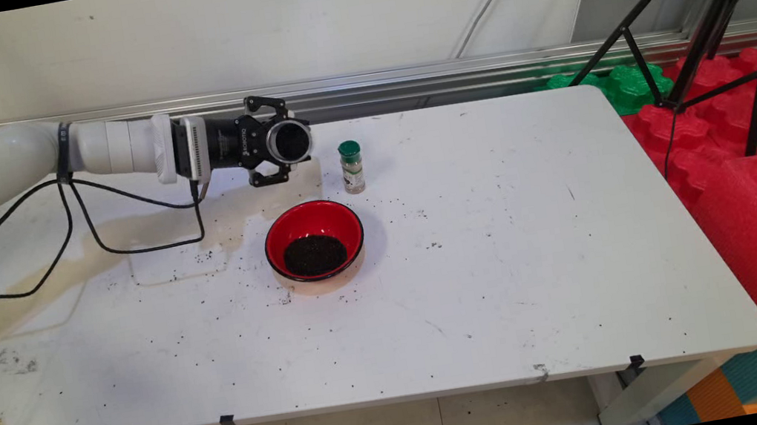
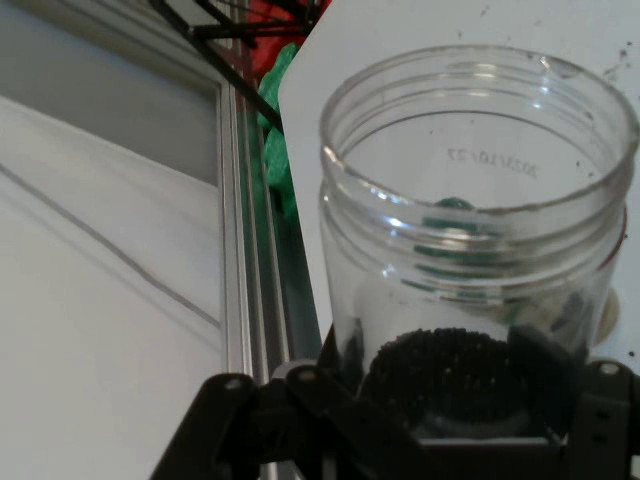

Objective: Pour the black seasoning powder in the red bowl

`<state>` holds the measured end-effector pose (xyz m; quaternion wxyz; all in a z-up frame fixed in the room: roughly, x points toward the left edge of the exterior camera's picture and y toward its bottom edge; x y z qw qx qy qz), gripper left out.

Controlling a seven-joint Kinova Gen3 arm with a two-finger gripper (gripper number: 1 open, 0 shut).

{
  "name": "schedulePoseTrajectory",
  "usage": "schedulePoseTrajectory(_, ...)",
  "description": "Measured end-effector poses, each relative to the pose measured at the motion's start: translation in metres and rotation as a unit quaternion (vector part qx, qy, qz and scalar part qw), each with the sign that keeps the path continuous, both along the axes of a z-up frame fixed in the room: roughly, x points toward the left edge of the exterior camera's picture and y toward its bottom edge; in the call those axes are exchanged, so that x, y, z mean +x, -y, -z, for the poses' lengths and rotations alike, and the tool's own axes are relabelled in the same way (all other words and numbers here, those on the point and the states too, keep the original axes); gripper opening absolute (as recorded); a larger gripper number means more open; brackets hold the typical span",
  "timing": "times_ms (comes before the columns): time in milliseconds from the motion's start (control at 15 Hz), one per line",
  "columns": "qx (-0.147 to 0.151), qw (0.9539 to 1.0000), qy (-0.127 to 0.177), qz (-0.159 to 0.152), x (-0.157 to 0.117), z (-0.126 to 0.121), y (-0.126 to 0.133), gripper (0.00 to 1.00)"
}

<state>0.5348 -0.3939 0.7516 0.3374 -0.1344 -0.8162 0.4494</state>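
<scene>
My gripper (image 1: pixel 279 142) hangs above the table's far side, lying level and pointing right, shut on a clear plastic jar (image 1: pixel 291 141). In the hand view the jar (image 2: pixel 478 200) stands between my fingers (image 2: pixel 300 410) with its mouth open and lidless, and a thick layer of dark grains lies in its bottom by the gripper (image 2: pixel 450 425). Just in front of and below the jar, a red bowl (image 1: pixel 314 241) with a black rim sits on the table, holding a heap of dark grains. A small spice bottle (image 1: pixel 351 167) with a green cap stands upright to the jar's right.
Dark grains are strewn over the white table (image 1: pixel 506 261), and the arm's brownish shadow falls on its left. Black cables (image 1: pixel 89 233) hang from the arm. A black tripod (image 1: pixel 730 2) and red and green foam mats (image 1: pixel 752 149) stand off the right edge.
</scene>
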Motion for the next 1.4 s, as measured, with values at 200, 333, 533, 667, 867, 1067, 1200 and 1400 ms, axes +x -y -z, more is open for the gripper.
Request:
schedulePoseTrajectory(200,-0.023,0.9994,0.023,0.012,-0.0018,0.0008,-0.0019,0.00)
schedulePoseTrajectory(333,-0.039,0.9982,0.039,0.021,-0.0032,0.0013,-0.0033,0.00)
schedulePoseTrajectory(533,-0.058,0.9961,0.058,0.031,-0.0047,0.0018,-0.0044,0.00)
schedulePoseTrajectory(667,-0.069,0.9946,0.069,0.037,-0.0057,0.0020,-0.0050,0.00)
schedulePoseTrajectory(867,-0.086,0.9913,0.087,0.048,-0.0072,0.0025,-0.0055,0.00)
schedulePoseTrajectory(1067,-0.103,0.9874,0.106,0.058,-0.0083,0.0029,-0.0057,0.00)
schedulePoseTrajectory(1200,-0.115,0.9841,0.119,0.065,-0.0092,0.0030,-0.0056,0.00)
schedulePoseTrajectory(1400,-0.128,0.9802,0.132,0.072,-0.0099,0.0028,-0.0052,0.00)
